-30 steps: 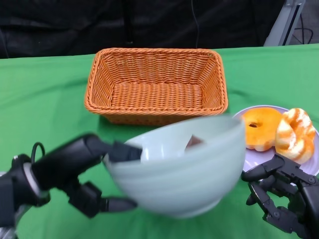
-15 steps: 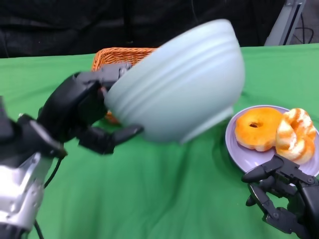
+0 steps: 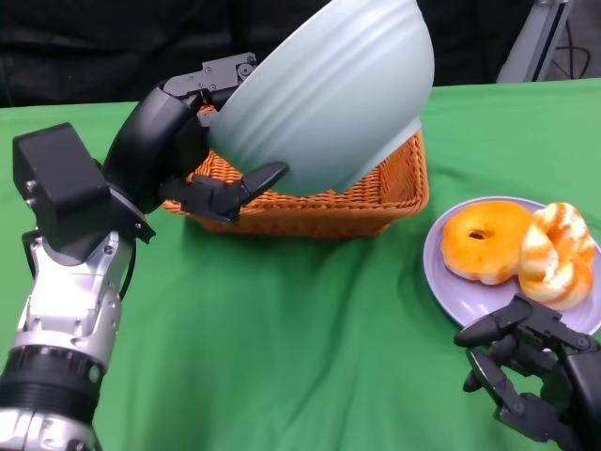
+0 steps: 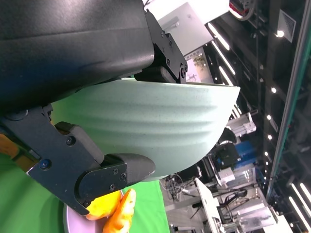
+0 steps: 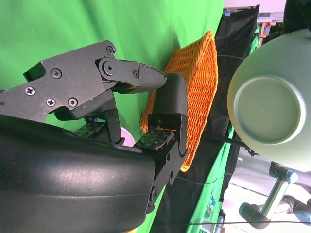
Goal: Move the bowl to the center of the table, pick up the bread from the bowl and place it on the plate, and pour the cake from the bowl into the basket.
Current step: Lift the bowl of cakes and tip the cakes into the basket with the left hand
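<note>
I am in the pour step. My left hand (image 3: 188, 141) grips the pale green bowl (image 3: 329, 94) by its rim, with fingers over the lip on the far side and a finger braced against the outer wall below; the left wrist view shows the same clamp on the rim and wall. The bowl is raised above the orange wicker basket (image 3: 394, 193) at the far centre of the table and tipped steeply away from me, so its base faces the head camera and its mouth faces the basket. The right wrist view shows the round foot of the bowl with the basket beside it.

I cannot see the cake in any view; the bowl's interior is hidden, so I cannot tell whether it is inside the bowl or in the basket.

The bread (image 3: 486, 241), a ring-shaped piece, lies on the lilac plate (image 3: 441, 272) at the near right beside a striped pastry (image 3: 559, 254), so I judge that step complete.

My right hand (image 3: 526, 376) rests low at the near right, just beside the plate, fingers curled nearly shut, holding nothing.

Next move, as I judge it: hold the rim grip firm, keep the bowl's mouth over the basket's opening, and tilt further only if the cake has not dropped. Risk: the bowl slipping from the rim clamp.
</note>
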